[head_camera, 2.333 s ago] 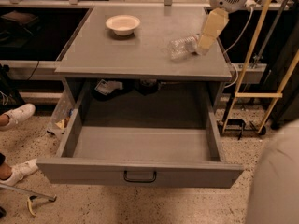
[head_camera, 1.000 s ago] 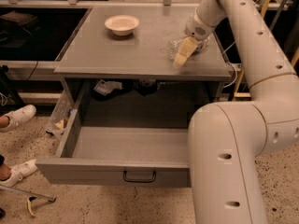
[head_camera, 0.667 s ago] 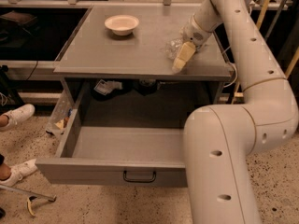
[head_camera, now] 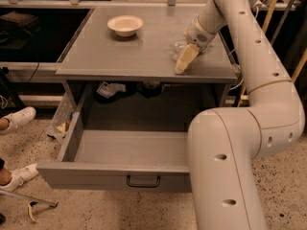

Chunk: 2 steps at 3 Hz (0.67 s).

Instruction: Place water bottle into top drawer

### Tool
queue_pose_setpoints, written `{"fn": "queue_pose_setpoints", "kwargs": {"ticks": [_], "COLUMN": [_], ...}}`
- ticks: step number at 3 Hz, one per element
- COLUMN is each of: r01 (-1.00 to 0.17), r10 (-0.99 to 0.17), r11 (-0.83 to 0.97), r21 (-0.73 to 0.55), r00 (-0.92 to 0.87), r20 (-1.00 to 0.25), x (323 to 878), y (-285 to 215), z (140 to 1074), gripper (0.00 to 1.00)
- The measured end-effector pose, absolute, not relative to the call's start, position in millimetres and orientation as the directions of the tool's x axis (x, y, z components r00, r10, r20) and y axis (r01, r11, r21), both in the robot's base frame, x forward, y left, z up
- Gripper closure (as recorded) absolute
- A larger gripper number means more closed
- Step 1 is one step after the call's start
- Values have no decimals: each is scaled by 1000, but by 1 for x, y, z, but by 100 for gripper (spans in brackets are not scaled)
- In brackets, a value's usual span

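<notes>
Open drawer (head_camera: 129,150), pulled out below the bowl (head_camera: 125,25), which sits on a grey worktop (head_camera: 96,51). Right of the bowl the bottle (head_camera: 175,48) seems to lie on its side; long axis and cap end unclear. The end effector (head_camera: 185,60) is down on it, just right; spread or pinching, I cannot tell. Best to close gently across the bottle's middle before lifting

Pulled-out drawer (head_camera: 72,137) lay open from above; left and middle of its floor were bare. White arm (head_camera: 225,166) stood before drawer's right part, hiding it. Grey cabinet top (head_camera: 110,56) overhung drawer's back. Above drawer's back right, gripper (head_camera: 184,61) sat at top's front edge, just beside bottle (head_camera: 175,48). Far behind drawer, left, bowl (head_camera: 125,25) stood well apart from gripper.
</notes>
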<state>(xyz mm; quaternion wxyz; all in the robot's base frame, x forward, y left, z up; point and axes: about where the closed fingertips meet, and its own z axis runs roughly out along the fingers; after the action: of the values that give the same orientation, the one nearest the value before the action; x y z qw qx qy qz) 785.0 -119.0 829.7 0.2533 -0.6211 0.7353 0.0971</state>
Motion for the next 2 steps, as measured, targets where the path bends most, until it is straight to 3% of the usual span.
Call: {"fn": "queue_pose_setpoints", "kwargs": {"ticks": [2], "r01": [-962], "r10": [-864], "r11": [210], "r21": [-172], "r00": [-100], "r20": [-493], "x": [783], "y": [-118], "z": [838], "gripper": [65]}}
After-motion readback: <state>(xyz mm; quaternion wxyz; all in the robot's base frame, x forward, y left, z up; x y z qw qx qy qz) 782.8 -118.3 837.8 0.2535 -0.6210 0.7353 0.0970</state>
